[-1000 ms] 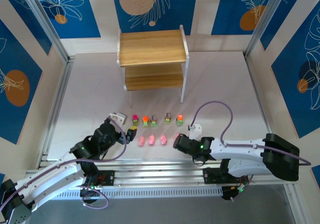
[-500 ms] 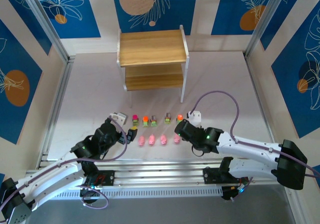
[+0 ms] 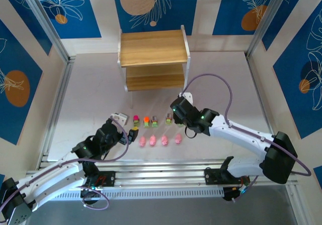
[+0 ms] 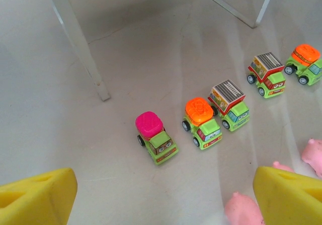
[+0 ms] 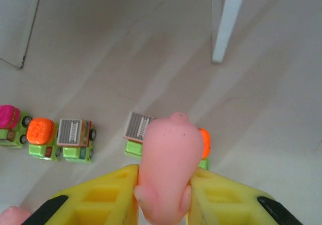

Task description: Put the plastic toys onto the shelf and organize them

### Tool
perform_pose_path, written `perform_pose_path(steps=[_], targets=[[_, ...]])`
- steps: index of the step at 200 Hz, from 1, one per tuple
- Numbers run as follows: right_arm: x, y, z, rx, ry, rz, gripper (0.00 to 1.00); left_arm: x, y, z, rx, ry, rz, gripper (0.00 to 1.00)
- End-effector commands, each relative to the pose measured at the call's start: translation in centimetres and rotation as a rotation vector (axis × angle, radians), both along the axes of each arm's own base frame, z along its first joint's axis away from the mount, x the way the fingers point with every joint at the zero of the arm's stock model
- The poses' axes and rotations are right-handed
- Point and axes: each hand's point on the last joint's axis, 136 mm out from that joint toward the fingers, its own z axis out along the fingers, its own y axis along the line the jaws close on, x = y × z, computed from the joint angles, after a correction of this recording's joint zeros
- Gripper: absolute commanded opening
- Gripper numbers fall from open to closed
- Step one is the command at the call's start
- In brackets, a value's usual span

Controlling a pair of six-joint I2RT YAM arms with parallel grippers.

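The plastic toys lie in two rows on the table in front of the shelf [image 3: 153, 54]. The far row is several green trucks [image 3: 146, 120], and the near row is pink figures [image 3: 152, 141]. My right gripper [image 3: 175, 113] hovers over the right end of the truck row, between the toys and the shelf. In the right wrist view it [image 5: 163, 177] is shut on a pink figure [image 5: 168, 159], nose pointing forward. My left gripper [image 3: 132, 134] stands open at the left end of the rows. Its yellow fingers [image 4: 35, 197] are wide apart in front of the pink-topped truck [image 4: 156, 137], holding nothing.
White shelf legs [image 4: 80, 44] stand just beyond the trucks, and one leg [image 5: 226, 23] rises ahead of the right gripper. Aluminium rails and blue patterned panels enclose the table. Bare table lies to the right of the shelf [image 3: 221, 84].
The right arm has swung from beside the pink row up and forward toward the shelf, carrying the pink figure. The left arm has hardly moved and stays open.
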Motion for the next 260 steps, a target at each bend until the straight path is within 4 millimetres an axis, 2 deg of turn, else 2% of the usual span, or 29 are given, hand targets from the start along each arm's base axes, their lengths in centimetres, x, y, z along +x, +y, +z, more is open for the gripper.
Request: perform_pose_path(steps=[1, 55, 110, 146, 260], targets=[[1.6, 1.6, 1.8, 0.013, -0.023, 0.061, 0.27, 0.2, -0.3, 0.3, 0.012, -0.023, -0.012, 0.90], [5.5, 2.7, 3.5, -0.007, -0.056, 0.068, 0.27, 0.3, -0.3, 0.1, 0.019, -0.018, -0.010, 0.90], [9.2, 2.7, 5.4, -0.022, -0.104, 0.060, 0.27, 0.3, -0.4, 0.0, 0.025, -0.014, -0.008, 0.90], [11.2, 2.3, 5.7, -0.034, -0.118, 0.036, 0.27, 0.3, -0.4, 0.0, 0.025, -0.014, -0.008, 0.89], [13.9, 1.6, 5.6, -0.065, -0.177, -0.039, 0.27, 0.4, -0.4, 0.0, 0.028, -0.012, -0.006, 0.90]])
